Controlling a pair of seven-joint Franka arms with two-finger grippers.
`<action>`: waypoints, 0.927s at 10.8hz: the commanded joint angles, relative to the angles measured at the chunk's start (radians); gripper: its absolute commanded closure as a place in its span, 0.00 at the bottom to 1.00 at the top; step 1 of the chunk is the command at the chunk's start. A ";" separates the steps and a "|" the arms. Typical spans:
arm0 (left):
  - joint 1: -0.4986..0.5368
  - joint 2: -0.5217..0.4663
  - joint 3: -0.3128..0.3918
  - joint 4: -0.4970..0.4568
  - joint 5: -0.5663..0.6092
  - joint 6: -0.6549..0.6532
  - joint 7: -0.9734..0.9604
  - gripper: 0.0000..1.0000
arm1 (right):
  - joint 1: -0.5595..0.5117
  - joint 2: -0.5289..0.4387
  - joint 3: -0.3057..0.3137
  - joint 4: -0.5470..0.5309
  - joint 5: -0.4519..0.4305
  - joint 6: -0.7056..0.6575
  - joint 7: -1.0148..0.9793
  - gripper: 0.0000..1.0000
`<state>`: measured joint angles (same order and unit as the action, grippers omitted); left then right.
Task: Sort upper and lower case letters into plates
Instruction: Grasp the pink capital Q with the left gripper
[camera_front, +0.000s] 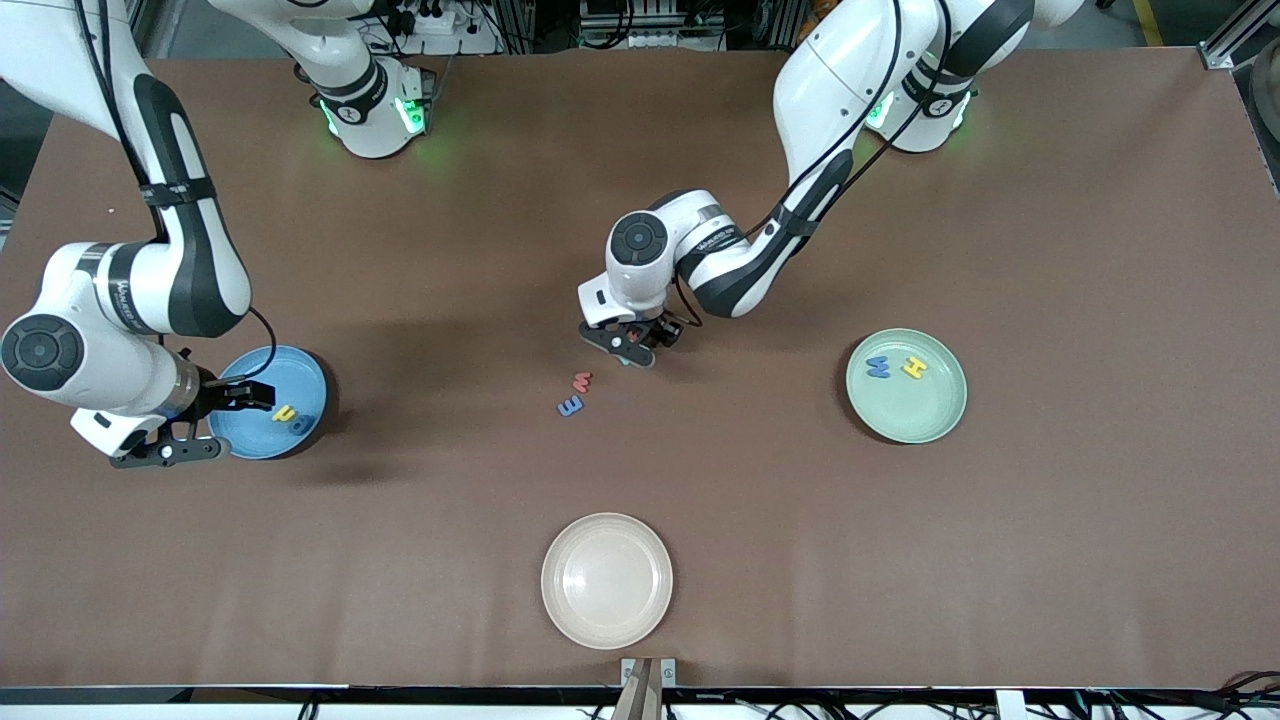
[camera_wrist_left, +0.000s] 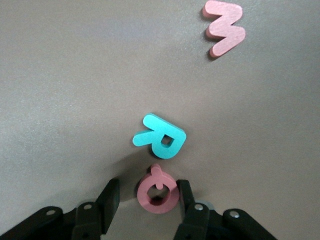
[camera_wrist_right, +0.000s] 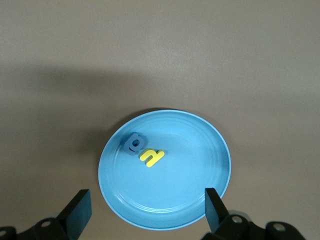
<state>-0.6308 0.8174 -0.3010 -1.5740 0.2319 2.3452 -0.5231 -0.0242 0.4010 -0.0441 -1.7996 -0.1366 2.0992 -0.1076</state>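
My left gripper (camera_front: 618, 345) (camera_wrist_left: 148, 194) is down at the table's middle, open around a pink letter Q (camera_wrist_left: 158, 195). One finger (camera_wrist_left: 184, 192) touches the Q and the other stands off it. A teal R (camera_wrist_left: 161, 137) lies just past the Q, and a red W (camera_front: 582, 381) (camera_wrist_left: 225, 27) and a blue E (camera_front: 570, 405) lie nearer the front camera. The mint green plate (camera_front: 935, 415) holds a blue W (camera_front: 878, 367) and a yellow H (camera_front: 914, 368). My right gripper (camera_front: 168, 450) (camera_wrist_right: 146, 204) hangs open and empty over the edge of the light blue plate (camera_front: 305, 385) (camera_wrist_right: 200, 165), which holds a yellow h (camera_front: 285, 412) (camera_wrist_right: 152, 157) and a dark blue small letter (camera_wrist_right: 134, 143).
A cream round plate (camera_front: 607, 580) sits near the front edge of the table at its middle. The brown tabletop stretches between the three plates.
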 joint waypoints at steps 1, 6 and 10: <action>-0.001 0.026 -0.001 0.026 0.001 0.000 -0.006 0.50 | 0.024 0.007 0.009 0.012 0.002 -0.008 0.102 0.00; -0.001 0.029 -0.001 0.026 -0.006 -0.010 -0.008 0.75 | 0.036 0.007 0.009 0.012 0.002 -0.018 0.137 0.00; 0.006 0.023 0.000 0.026 -0.032 -0.039 -0.002 0.84 | 0.084 0.002 0.010 0.011 0.002 -0.039 0.212 0.00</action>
<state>-0.6277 0.8181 -0.3007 -1.5650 0.2163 2.3332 -0.5231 0.0366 0.4027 -0.0361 -1.7996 -0.1362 2.0855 0.0584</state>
